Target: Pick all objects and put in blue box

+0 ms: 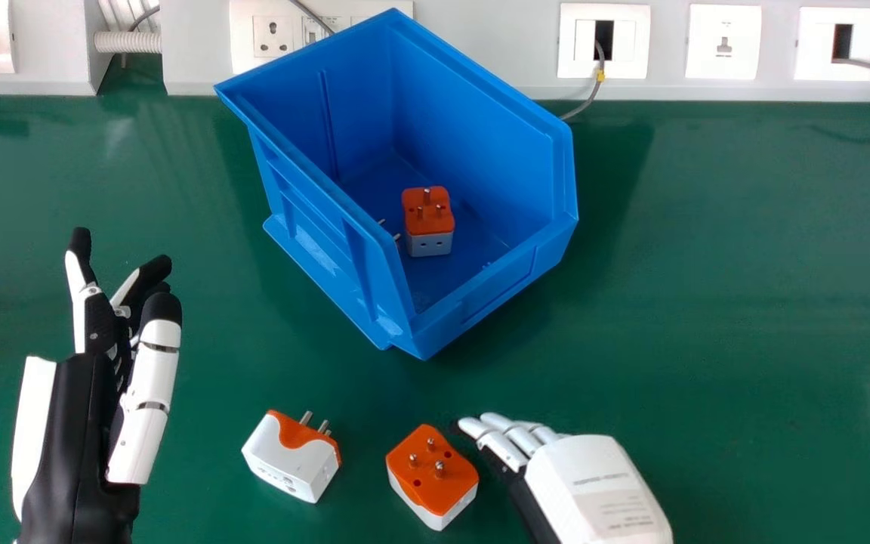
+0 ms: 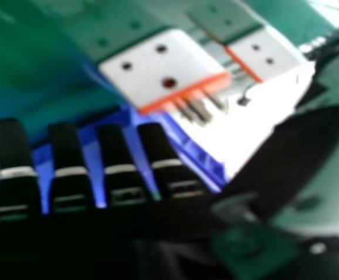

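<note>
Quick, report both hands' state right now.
Left hand: open, holding nothing.
Right hand: open, holding nothing, beside an orange-and-white plug adapter on the table.

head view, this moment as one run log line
left hand open, over table | right hand open, beside right adapter | left adapter on table, unheld | third adapter inside blue box, more prongs beside it

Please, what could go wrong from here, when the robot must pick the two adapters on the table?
The right hand is close beside the right adapter, so closing might push it away instead of gripping it. That adapter's pins point upward and could spoil the grip. If carried too low, it may bump the blue box.
</note>
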